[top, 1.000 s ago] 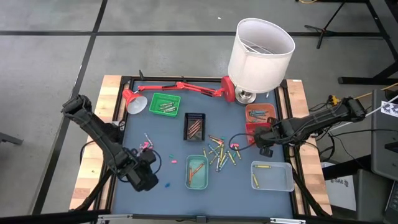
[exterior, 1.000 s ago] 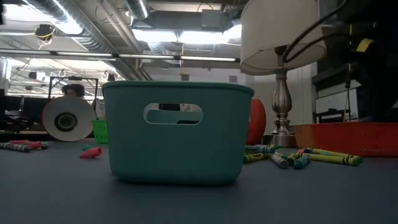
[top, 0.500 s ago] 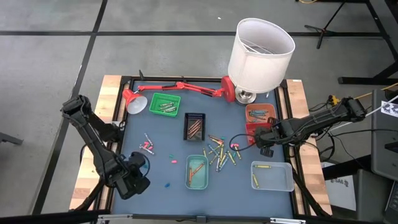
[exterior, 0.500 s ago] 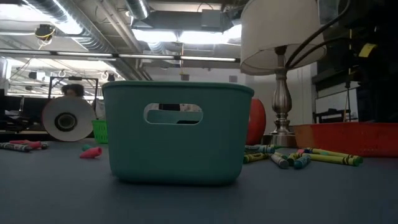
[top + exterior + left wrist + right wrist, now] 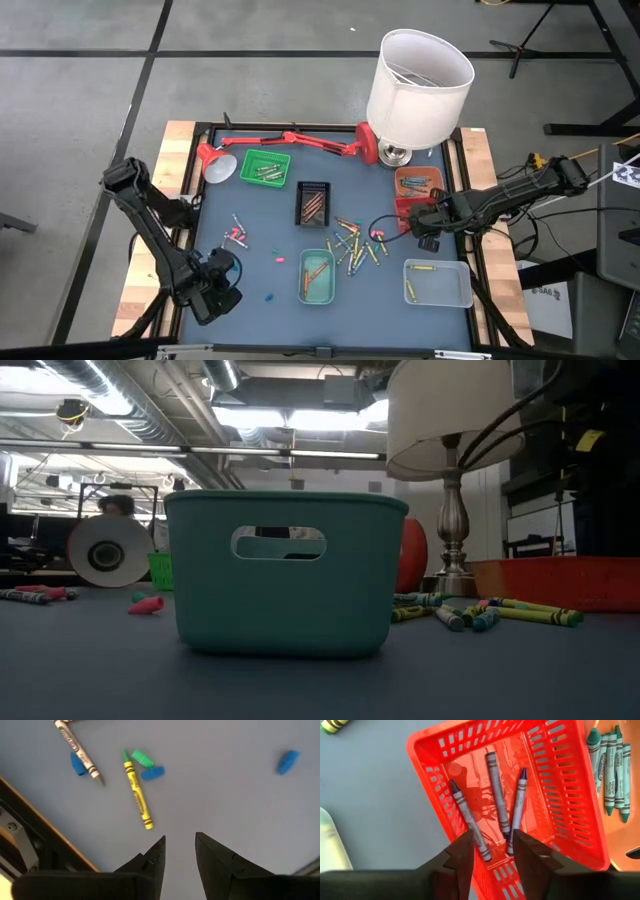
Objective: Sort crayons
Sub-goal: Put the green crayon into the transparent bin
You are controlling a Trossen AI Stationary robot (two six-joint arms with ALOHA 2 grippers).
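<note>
Since a second ago the left arm has pulled back from the pink crayons (image 5: 236,236) toward the desk's (image 5: 290,245) near-left corner, left of the teal tray (image 5: 317,277); its left gripper (image 5: 222,292) hangs there with jaws parted and holding nothing, above a yellow crayon (image 5: 137,796) and small blue bits. Right of the teal tray lies the loose heap of crayons (image 5: 355,243), mostly yellow and green. Further right, the right gripper (image 5: 427,232) sits over the red tray (image 5: 510,795), unmoved, but its jaws, shut a second ago, now stand released above three bluish crayons (image 5: 497,792) lying inside. Beyond it an orange tray (image 5: 417,181) holds teal ones
</note>
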